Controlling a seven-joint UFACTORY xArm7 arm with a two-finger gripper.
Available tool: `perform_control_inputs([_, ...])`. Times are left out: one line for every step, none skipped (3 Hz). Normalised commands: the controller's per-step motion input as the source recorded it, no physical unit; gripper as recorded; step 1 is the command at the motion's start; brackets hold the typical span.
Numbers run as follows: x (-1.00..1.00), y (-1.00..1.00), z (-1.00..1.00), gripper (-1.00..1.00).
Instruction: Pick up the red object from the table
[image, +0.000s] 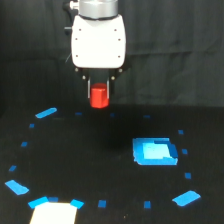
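The red object, a small red-orange hexagonal block, sits between the fingers of my gripper in the upper middle of the exterior view. The gripper hangs from a white housing and is shut on the block, which juts out below the fingertips. The block is held above the black table, well clear of its surface. The fingers are dark and partly hidden against the dark backdrop.
A large blue square patch lies on the table at the exterior view's right. Small blue tape marks ring the surface. A whitish patch sits at the near edge. A black curtain hangs behind.
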Motion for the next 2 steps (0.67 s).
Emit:
perform_control_inputs([0.2, -0.02, 0.16, -1.0])
perform_control_inputs([0.15, -0.1, 0.37, -1.0])
